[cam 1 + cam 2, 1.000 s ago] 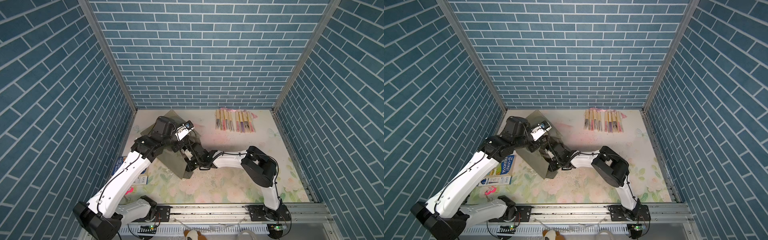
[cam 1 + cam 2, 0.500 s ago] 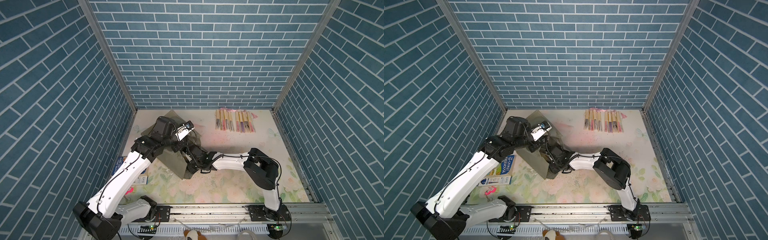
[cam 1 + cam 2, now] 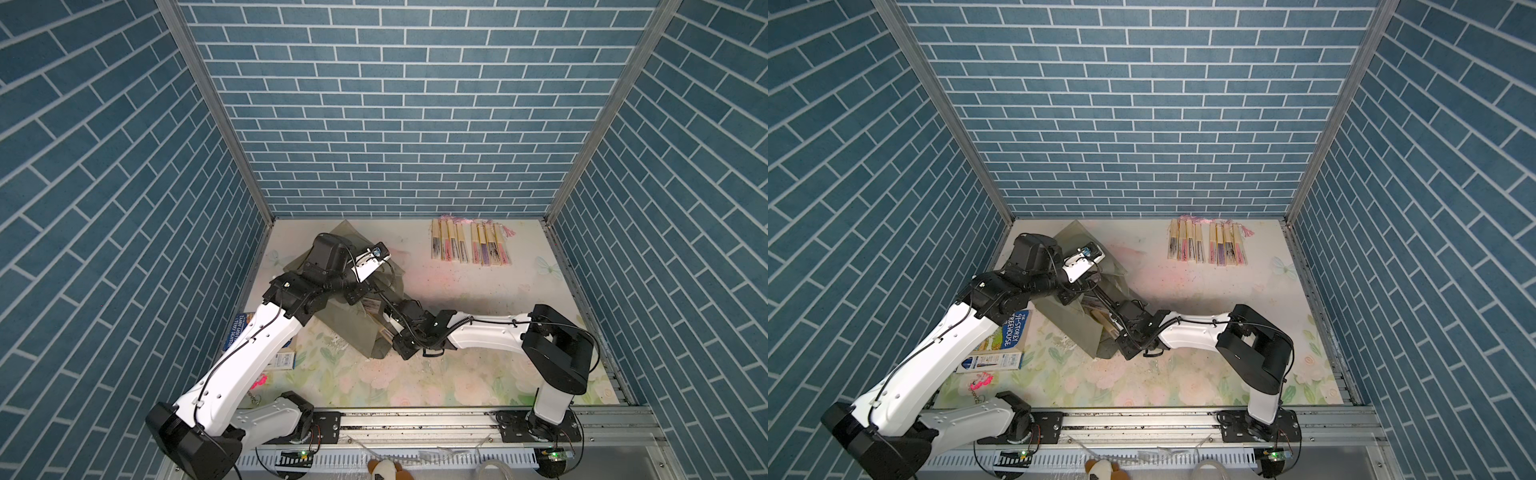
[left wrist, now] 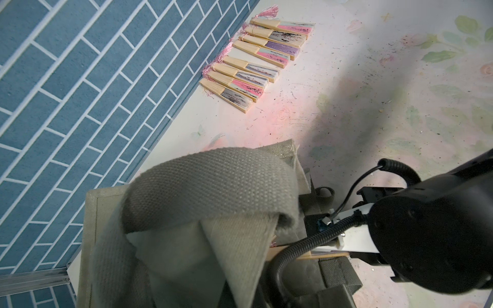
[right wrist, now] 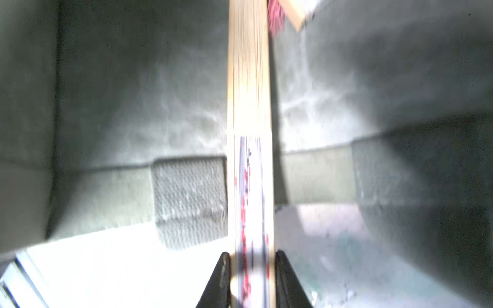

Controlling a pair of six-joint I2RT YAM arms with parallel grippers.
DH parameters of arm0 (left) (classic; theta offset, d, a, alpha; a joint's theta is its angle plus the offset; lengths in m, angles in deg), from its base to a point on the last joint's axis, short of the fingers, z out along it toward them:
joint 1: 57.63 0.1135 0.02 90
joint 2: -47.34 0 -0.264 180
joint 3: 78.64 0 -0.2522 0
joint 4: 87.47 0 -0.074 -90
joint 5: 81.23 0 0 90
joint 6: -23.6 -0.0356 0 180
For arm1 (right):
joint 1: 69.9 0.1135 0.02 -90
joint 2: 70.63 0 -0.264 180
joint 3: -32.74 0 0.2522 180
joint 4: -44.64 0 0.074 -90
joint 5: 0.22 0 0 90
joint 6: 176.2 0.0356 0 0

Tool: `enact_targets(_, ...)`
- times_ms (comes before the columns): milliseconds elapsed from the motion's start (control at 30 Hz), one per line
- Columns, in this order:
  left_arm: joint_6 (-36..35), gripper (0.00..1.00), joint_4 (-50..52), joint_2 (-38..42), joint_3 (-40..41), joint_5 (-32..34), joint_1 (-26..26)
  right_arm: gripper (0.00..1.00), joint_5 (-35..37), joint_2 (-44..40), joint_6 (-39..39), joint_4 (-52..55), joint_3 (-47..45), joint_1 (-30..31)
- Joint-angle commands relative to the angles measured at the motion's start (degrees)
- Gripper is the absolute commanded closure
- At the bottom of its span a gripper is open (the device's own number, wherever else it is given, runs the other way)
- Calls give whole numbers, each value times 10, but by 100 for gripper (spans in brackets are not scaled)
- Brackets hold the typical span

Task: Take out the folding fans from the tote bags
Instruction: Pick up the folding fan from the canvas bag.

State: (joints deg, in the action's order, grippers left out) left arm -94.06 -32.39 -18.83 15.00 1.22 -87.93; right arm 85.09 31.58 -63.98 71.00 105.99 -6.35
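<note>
Tote bag [image 3: 353, 336] at the table's [image 3: 478, 299] left rear, row of fans [image 3: 469, 247] at its right rear.
The row lies by the back wall, well apart from the bag. A book [image 3: 1015, 332] lies left of the bag, a flat box [image 3: 992, 360] just before the book. A single fan [image 5: 249, 133] lies in the bag's mouth, between the right gripper's [image 5: 250, 256] fingers.

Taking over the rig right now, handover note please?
Left gripper: shut, apparently on the tote bag, holding its mouth up.
Right gripper: shut on a fan that reaches into the bag.
Done: eight fans lie in a row by the back wall.
Left: pull this fan out and lay it by the row; at least one more fan shows inside.
</note>
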Motion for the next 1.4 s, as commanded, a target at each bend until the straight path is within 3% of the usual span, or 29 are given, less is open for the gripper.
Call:
enact_targets(0, -4, 100, -10, 1, 5, 3, 0, 78, -26, -23, 10, 16, -25, 3)
enact_targets(200, -3, 100, -10, -3, 6, 6, -1, 80, -31, -87, 15, 10, -70, 3)
enact_targets(500, -2, 100, -9, -4, 3, 3, -1, 83, -75, -254, 1, 32, -176, 3)
enact_targets(900, -2, 100, -9, -10, 2, 3, -1, 86, -78, -486, 99, 65, -309, 3)
enact_targets(1167, -1, 100, -6, -12, 2, 4, -3, 89, 7, -626, 144, 141, -320, 2)
enact_targets(1367, -1, 100, -6, -13, 1, 3, -4, 91, 121, -650, 153, 203, -293, -6)
